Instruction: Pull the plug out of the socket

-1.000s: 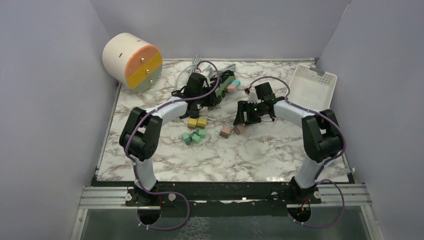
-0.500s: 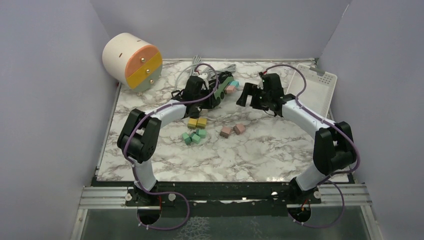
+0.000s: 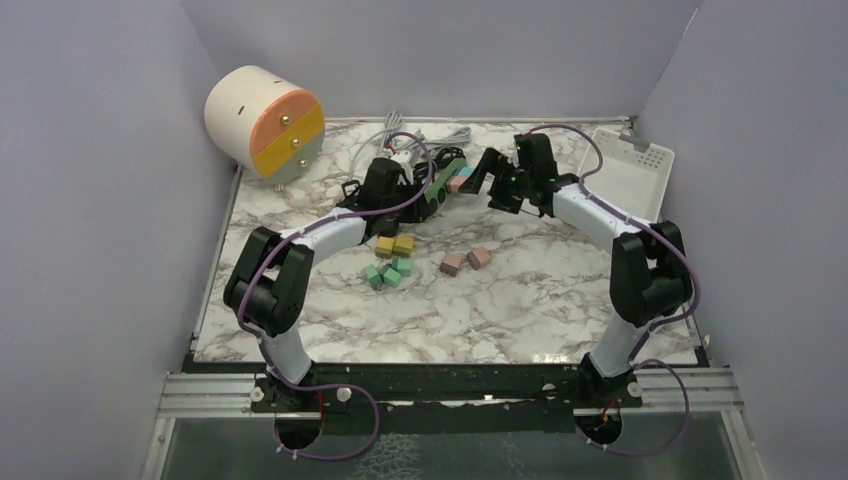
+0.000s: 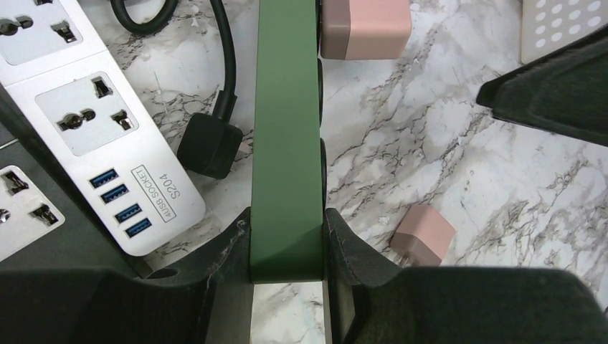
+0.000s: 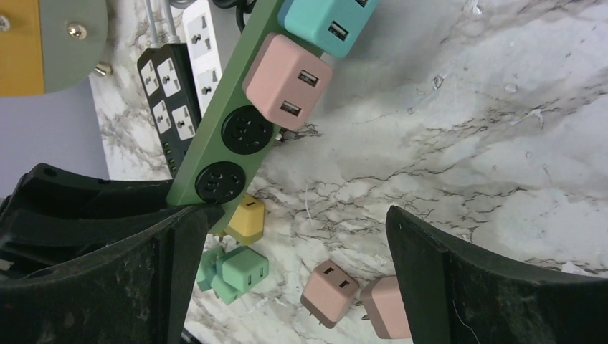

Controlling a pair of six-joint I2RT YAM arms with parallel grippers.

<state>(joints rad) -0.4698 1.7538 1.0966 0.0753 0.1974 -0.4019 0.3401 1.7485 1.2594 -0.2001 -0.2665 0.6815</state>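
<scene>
left gripper [image 4: 287, 240] tight on green socket strip [image 4: 287, 107]; right gripper [image 5: 297, 215] wide, apparently near pink plug [image 5: 287, 82]

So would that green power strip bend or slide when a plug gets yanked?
Probably stiff: the green power strip runs straight beyond the left gripper clamping its end. Unheld, it would likely slide on the smooth marble tabletop.

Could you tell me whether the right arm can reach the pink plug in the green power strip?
Probably yes: the right gripper hangs open beside the pink plug with nothing between, and the left gripper clamps the power strip.
</scene>
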